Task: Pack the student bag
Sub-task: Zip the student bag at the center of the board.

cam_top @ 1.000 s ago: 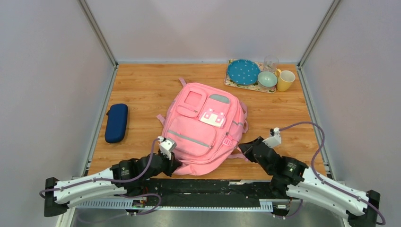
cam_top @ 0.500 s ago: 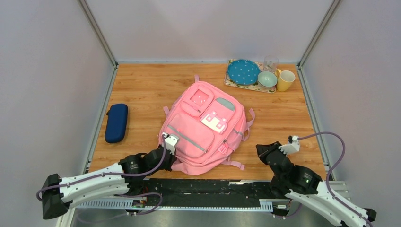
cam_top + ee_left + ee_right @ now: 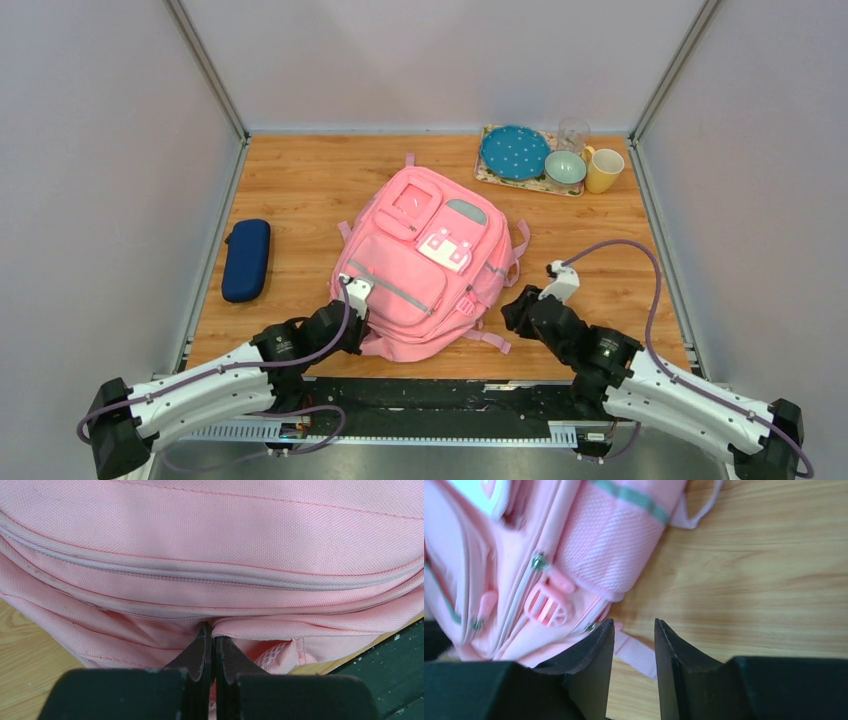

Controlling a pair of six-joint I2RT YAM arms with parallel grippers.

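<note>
The student bag [image 3: 425, 262], a large pink backpack with a grey strip and a grey-white patch, lies flat in the middle of the wooden table. My left gripper [image 3: 353, 322] is at its near left bottom edge. In the left wrist view the fingers [image 3: 199, 652] are pressed together on a fold of the bag's fabric [image 3: 210, 570]. My right gripper [image 3: 516, 308] is open beside the bag's near right side. In the right wrist view it [image 3: 634, 626] hovers over a pink strap [image 3: 640, 656] lying on the wood, next to the bag's mesh side pocket [image 3: 606, 555].
A navy blue zip case [image 3: 246, 259] lies at the left edge. At the back right a tray holds a blue plate [image 3: 514, 152] and a bowl [image 3: 565, 166], with a yellow mug [image 3: 603, 170] and a glass [image 3: 573, 133] beside them. Walls enclose three sides.
The bag has slid away and to the left and turned a little, with my left gripper on its edge. My right gripper drew back, then came forward to the bag's right side.
</note>
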